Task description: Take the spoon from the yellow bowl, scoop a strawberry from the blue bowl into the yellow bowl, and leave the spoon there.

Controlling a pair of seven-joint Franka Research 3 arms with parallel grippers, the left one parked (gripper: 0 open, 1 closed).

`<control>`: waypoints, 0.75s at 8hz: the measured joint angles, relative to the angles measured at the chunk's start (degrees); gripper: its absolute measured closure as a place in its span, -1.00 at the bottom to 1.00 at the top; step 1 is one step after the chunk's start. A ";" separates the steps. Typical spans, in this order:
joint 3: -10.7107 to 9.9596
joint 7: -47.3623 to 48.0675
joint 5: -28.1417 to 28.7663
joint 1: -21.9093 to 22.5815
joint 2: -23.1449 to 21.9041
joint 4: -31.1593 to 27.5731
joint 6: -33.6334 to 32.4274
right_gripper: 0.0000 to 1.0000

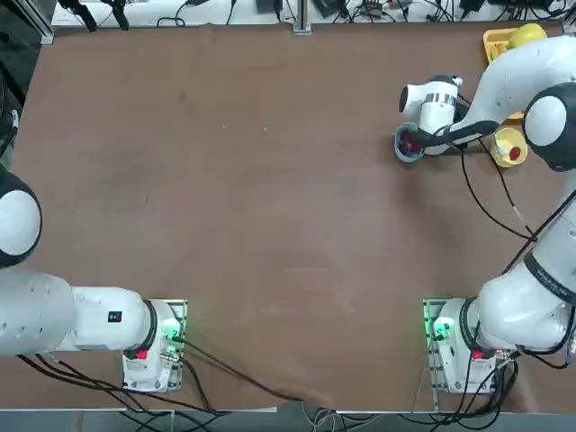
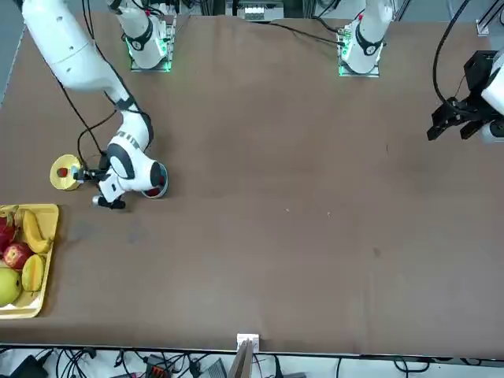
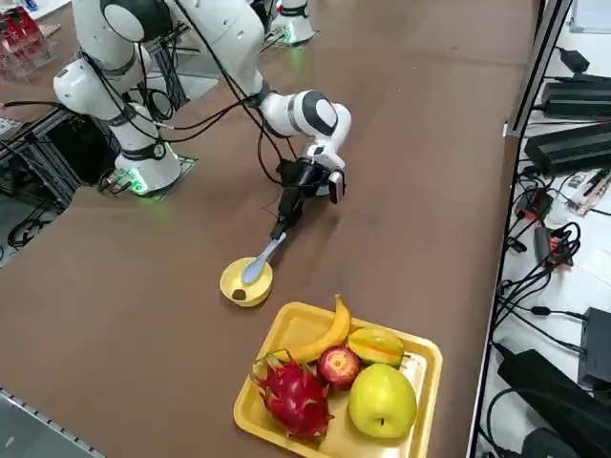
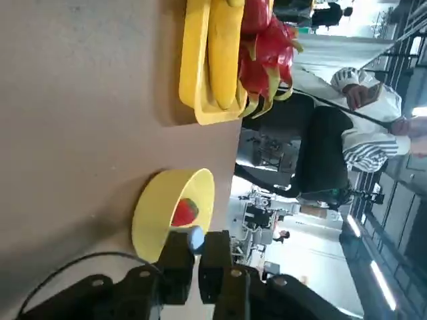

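Note:
The yellow bowl (image 3: 244, 283) stands near the table's far right, with one red strawberry (image 4: 185, 212) inside. A pale blue-white spoon (image 3: 259, 260) slants down into it, scoop end resting in the bowl. My right gripper (image 3: 284, 218) is shut on the spoon's handle, low over the table between the two bowls. In the wrist view a bit of pale handle shows between the closed fingers (image 4: 177, 259). The blue bowl (image 1: 409, 145) holds red strawberries and sits under my wrist, partly hidden by the hand.
A rectangular yellow tray (image 3: 427, 355) with a banana, an apple, a dragon fruit and other fruit lies at the table's far right corner, just beyond the yellow bowl. A black cable (image 1: 484, 207) loops along my arm. A person (image 4: 347, 133) stands off the table.

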 joint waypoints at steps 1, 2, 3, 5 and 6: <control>-0.14 0.99 -0.01 -0.08 0.12 0.00 0.01 0.61; -0.32 1.53 -0.05 -0.18 0.18 0.00 0.01 0.27; -0.37 1.64 -0.06 -0.27 0.17 0.01 0.00 -0.15; 0.32 1.64 -0.01 -0.24 0.15 0.11 0.00 -0.88; 1.63 1.62 0.69 -0.20 -0.04 0.32 -0.05 -1.00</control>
